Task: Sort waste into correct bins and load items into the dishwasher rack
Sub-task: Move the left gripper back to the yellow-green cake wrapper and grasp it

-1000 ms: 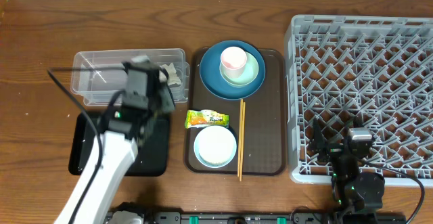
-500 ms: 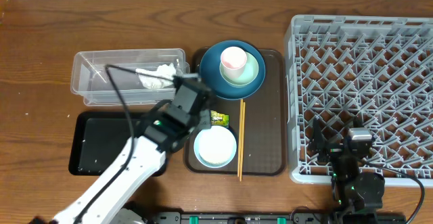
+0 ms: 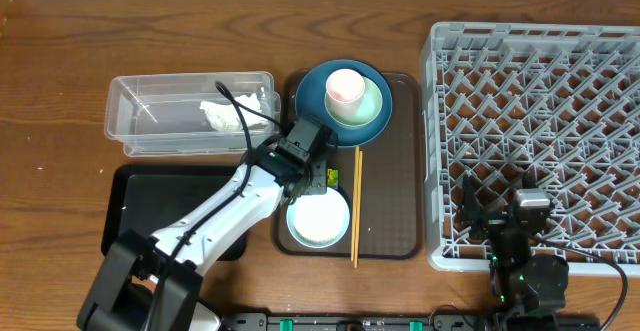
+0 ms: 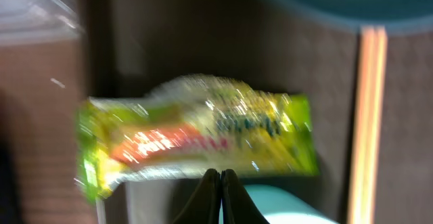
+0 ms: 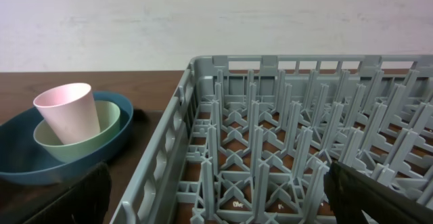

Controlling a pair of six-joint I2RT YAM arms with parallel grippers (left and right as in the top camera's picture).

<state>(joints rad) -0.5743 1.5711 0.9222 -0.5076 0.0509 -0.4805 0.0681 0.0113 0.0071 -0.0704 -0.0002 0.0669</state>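
Note:
The yellow-green snack wrapper (image 4: 196, 139) lies on the brown tray between the dark blue plate (image 3: 320, 111) and the pale blue-white bowl (image 3: 318, 218). My left gripper (image 3: 316, 176) hovers over it, fingers shut together and empty (image 4: 218, 183); only the wrapper's right end (image 3: 330, 178) shows in the overhead view. The white tissue (image 3: 222, 115) lies in the clear tub (image 3: 150, 101). The pink cup (image 3: 346, 88) stands in the green bowl (image 3: 368, 106) on the plate. Chopsticks (image 3: 355, 211) lie right of the bowl. My right gripper (image 5: 216, 207) is open at the grey rack's (image 3: 540, 101) front edge.
The black tray (image 3: 150, 211) sits in front of the clear tub, with my left arm crossing its right end. The brown serving tray (image 3: 395, 211) lies between the bins and the rack. The rack shows only its pegs (image 5: 291, 143).
My left arm has swung right from the clear tub to the brown tray, leaving the tissue in the tub. It now hangs over the wrapper. The right arm has not moved.

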